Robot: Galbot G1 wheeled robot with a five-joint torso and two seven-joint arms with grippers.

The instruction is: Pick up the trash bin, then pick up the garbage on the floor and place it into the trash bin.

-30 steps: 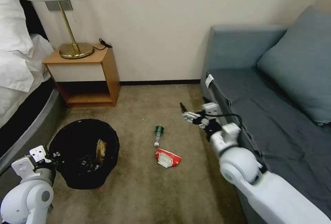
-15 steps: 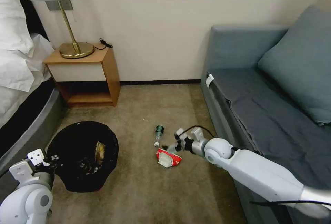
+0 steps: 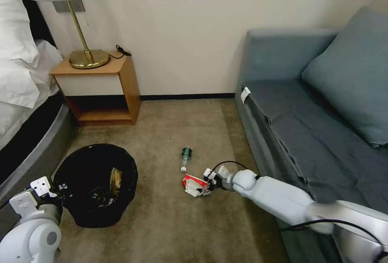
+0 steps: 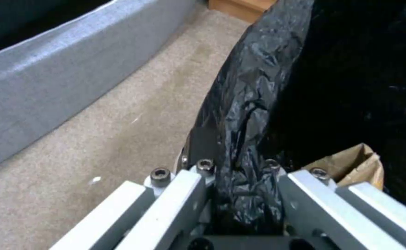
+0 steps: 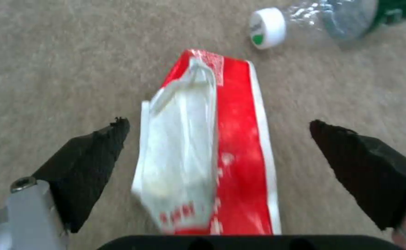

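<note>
On the carpet, your right gripper (image 5: 217, 139) straddles the red-white packet (image 5: 212, 156), fingers wide apart, seemingly not touching; bottle (image 5: 332, 17) near. Left gripper (image 4: 240, 180) pinches the trash bin (image 3: 97, 184) liner; paper bag (image 4: 351, 166) inside.

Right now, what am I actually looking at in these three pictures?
A wheeled robot with two arms, tidying a bedroom. One camera sits on its head; one rides each wrist. On the left, the left tool is shut on the bag-lined rim of the trash bin, which has a tan paper bag inside. The right tool is low over the carpet, open, its fingers either side of the red-white packet. A small clear bottle lies just beyond.
</note>
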